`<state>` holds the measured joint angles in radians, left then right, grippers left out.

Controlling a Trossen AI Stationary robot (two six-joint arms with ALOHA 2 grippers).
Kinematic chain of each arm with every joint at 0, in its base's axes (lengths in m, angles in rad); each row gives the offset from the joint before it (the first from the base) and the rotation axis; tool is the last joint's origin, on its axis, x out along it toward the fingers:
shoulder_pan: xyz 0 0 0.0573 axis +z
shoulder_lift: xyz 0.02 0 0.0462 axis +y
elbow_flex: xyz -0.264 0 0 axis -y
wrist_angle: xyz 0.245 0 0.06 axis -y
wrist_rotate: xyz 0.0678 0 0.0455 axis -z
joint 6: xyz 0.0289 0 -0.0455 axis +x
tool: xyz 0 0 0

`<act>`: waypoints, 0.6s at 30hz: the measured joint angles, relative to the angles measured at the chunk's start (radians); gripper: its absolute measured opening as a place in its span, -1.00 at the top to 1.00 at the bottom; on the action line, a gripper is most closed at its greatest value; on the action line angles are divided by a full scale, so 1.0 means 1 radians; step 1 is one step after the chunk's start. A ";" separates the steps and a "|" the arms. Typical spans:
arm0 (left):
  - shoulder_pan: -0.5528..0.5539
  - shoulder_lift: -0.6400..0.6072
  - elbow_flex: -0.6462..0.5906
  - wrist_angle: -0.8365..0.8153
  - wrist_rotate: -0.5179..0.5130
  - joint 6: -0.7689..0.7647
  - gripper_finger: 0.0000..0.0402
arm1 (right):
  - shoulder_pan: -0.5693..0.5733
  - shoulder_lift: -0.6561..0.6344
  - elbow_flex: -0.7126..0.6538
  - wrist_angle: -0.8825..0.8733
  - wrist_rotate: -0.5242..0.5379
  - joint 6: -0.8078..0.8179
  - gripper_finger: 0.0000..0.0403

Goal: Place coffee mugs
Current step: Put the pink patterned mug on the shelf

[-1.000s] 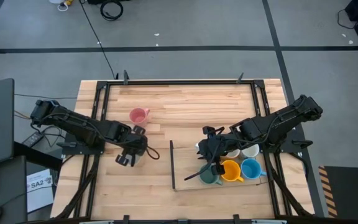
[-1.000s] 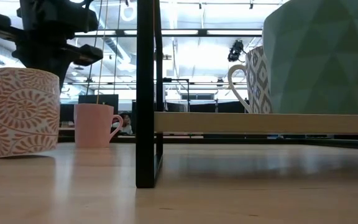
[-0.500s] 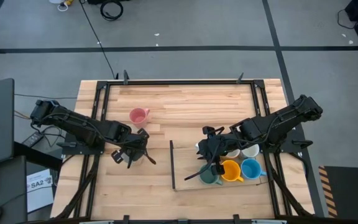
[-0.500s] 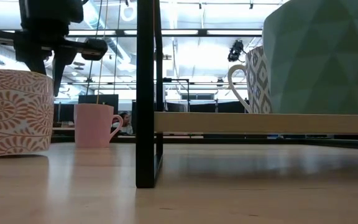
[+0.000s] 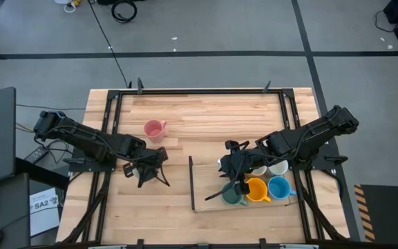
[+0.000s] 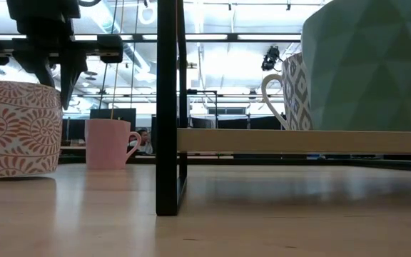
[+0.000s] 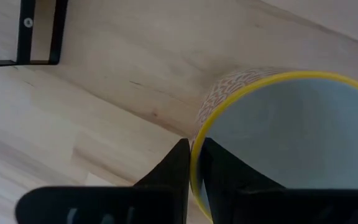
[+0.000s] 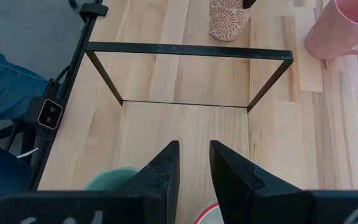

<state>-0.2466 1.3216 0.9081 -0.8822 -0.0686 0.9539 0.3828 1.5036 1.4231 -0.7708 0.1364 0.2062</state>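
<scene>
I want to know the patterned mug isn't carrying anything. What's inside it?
Left wrist view: the white ceramic mug with orange swirl pattern shows a bare pale inner wall under its yellow rim. The left gripper pinches that rim, one finger inside. The mug's bottom lies out of view.

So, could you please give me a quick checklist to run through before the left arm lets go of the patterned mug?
1. Left hand pinches the patterned mug by its rim, one finger inside, one outside: ok.
2. Mug upright: ok in the low view.
3. Mug base fully on the table: cannot tell; it looks down or nearly so.
4. Clear of the pink mug: ok, a gap shows between them.
5. Clear of the black rack frame: ok.
6. Right hand out of the way, above the mugs on the rack: ok.
</scene>
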 joint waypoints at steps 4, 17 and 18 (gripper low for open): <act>0.000 0.000 -0.001 0.004 -0.005 0.000 0.79 | 0.000 0.000 0.000 0.000 0.000 0.000 0.54; 0.001 0.001 -0.003 0.156 -0.019 -0.161 0.64 | 0.000 0.000 0.000 0.000 0.000 0.000 0.54; 0.001 0.001 -0.003 0.165 -0.018 -0.175 0.64 | 0.000 0.000 0.000 0.000 0.000 0.000 0.54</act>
<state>-0.2459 1.3228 0.9051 -0.7169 -0.0866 0.7785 0.3828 1.5036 1.4231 -0.7710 0.1364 0.2062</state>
